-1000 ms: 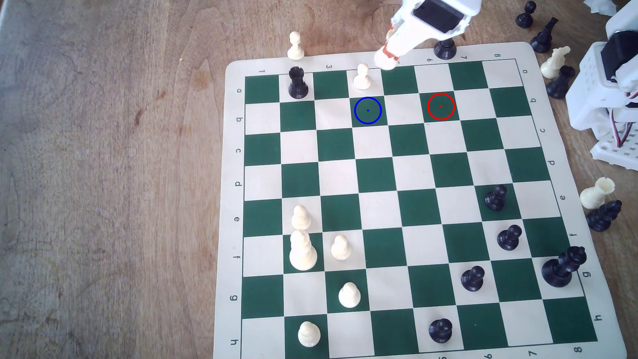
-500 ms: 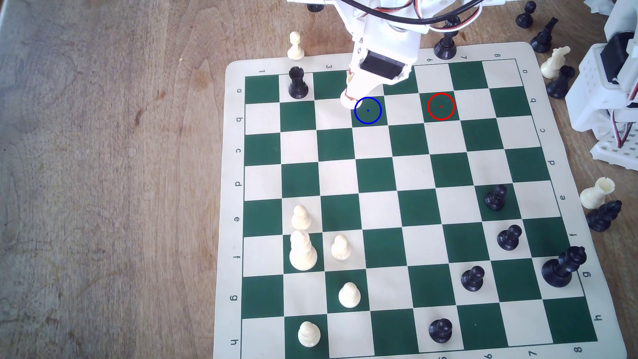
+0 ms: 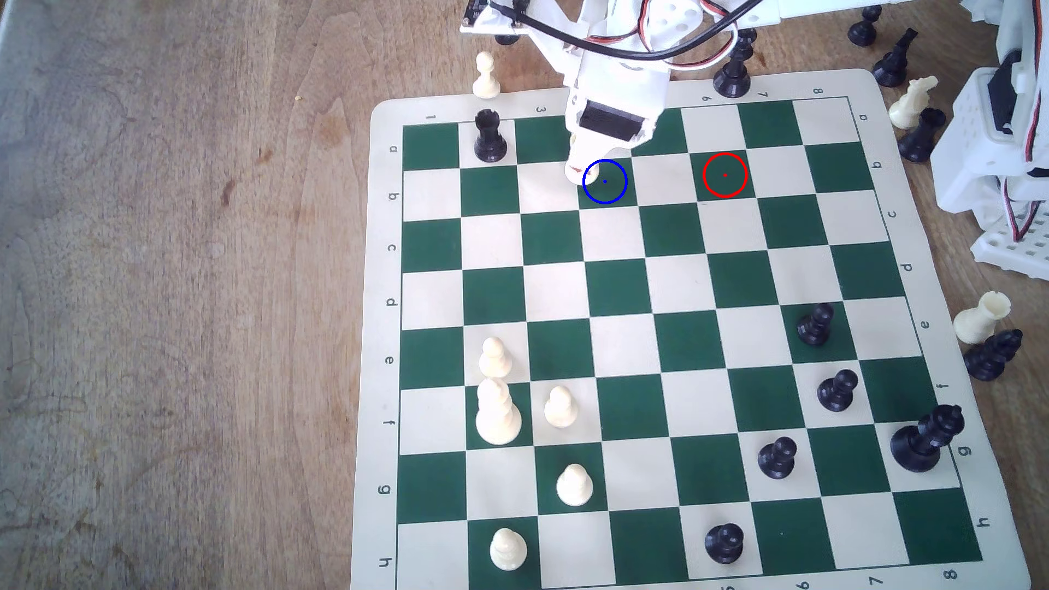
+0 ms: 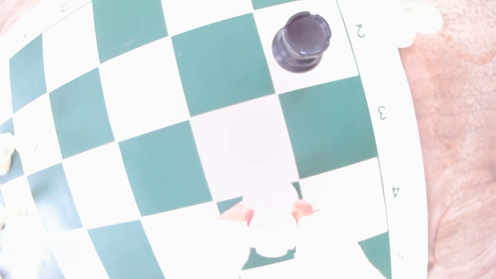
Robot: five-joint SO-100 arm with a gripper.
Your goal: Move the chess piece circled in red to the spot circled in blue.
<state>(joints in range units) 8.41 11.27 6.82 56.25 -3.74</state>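
The chess piece, a cream rook (image 3: 588, 178), is held between my gripper's (image 3: 581, 169) fingers. It hangs at the exterior view's left edge of the spot circled in blue (image 3: 613, 190), a dark green square. I cannot tell whether its base touches the board. The wrist view is washed out but shows the rook's white shape (image 4: 272, 236) between the red pads (image 4: 239, 213). The red ring (image 3: 725, 175) marks a bare green square two squares toward the exterior view's right.
A black rook (image 3: 489, 136) stands two squares toward the exterior view's left of my gripper. A cream pawn (image 3: 486, 75) and a black piece (image 3: 732, 74) stand off the board's far edge. Cream pieces (image 3: 498, 411) and black pieces (image 3: 837, 390) fill the near squares. The arm's base (image 3: 999, 142) is at the right.
My gripper, carrying the rook, came in from the board's far edge, moved toward the exterior view's left and lowered to the blue ring. The arm now hides a cream pawn behind it.
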